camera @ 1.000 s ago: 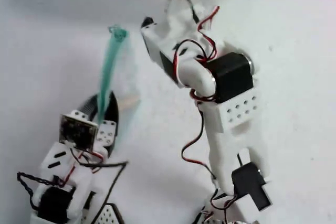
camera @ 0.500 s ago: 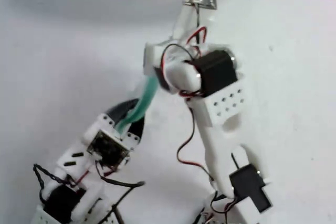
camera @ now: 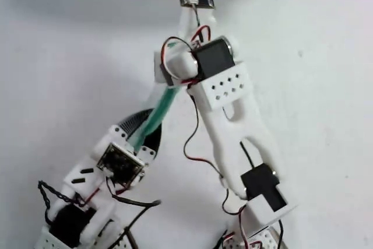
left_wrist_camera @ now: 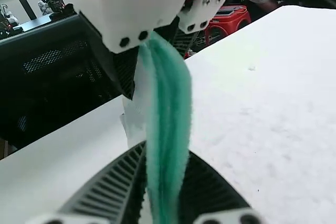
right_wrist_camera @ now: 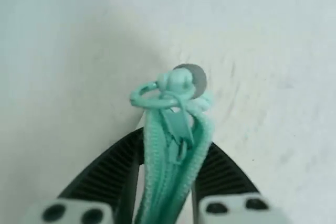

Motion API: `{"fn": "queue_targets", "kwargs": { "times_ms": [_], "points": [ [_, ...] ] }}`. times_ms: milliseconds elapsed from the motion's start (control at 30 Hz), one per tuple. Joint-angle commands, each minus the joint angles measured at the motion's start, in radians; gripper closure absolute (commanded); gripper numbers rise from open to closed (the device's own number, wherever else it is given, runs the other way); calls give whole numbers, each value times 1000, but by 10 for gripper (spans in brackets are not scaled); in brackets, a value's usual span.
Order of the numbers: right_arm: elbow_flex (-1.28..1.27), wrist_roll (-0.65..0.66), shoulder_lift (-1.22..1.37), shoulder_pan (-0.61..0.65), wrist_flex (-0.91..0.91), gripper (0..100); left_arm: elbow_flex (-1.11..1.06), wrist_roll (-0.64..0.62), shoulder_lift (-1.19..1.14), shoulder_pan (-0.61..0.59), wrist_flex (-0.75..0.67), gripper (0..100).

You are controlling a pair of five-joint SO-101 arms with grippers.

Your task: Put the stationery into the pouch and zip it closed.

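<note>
1. Pouch (camera: 157, 112), teal green, high view: it is seen as a narrow strip stretched slantwise over the white table (camera: 70, 56), held at both ends. The lower end is clamped by the left gripper (camera: 143, 131), whose black jaws are closed on it. The upper end is taken by the right gripper (camera: 168, 81), which is partly hidden beneath its own wrist. The two arms meet near the middle of the table.

2. Pouch (left_wrist_camera: 168, 129), left wrist view: the fabric edge is pinched between the ribbed black jaws of the left gripper (left_wrist_camera: 165, 153). From there it runs away to the right gripper (left_wrist_camera: 149, 38), by which its far end is held. Black crates and a red object are seen beyond the table edge (left_wrist_camera: 294, 51).

3. Pouch (right_wrist_camera: 170, 156), right wrist view: it is gripped edge-on between the black jaws of the right gripper (right_wrist_camera: 173, 140), which are closed against both sides. The zipper pull ring (right_wrist_camera: 144, 95) is seen at the free tip, past the jaws. A small grey round piece (right_wrist_camera: 195, 77) is seen just behind it; its kind cannot be told.
</note>
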State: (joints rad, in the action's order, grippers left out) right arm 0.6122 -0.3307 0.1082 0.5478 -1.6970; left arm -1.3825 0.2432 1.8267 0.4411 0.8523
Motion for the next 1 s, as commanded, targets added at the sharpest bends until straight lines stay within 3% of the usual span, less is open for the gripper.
{"fn": "queue_targets", "kwargs": {
  "times_ms": [0,167,367,467,533,733,967],
  "points": [
    [63,97,-67,-38,31,978,-2,-60,-2,-48,-3,844],
    [97,273,-84,-108,88,979,87,-244,-2,-202,63,764],
    [97,434,30,-225,107,979,236,-247,-2,-231,222,755],
    [97,534,107,-266,104,979,256,-189,-2,-232,249,758],
    [97,609,151,-298,104,979,249,-167,-2,-242,245,759],
    [97,767,286,-378,53,979,166,-265,-2,-358,124,759],
    [97,1013,476,-424,65,979,68,-278,-2,-363,23,759]
  ]
}}
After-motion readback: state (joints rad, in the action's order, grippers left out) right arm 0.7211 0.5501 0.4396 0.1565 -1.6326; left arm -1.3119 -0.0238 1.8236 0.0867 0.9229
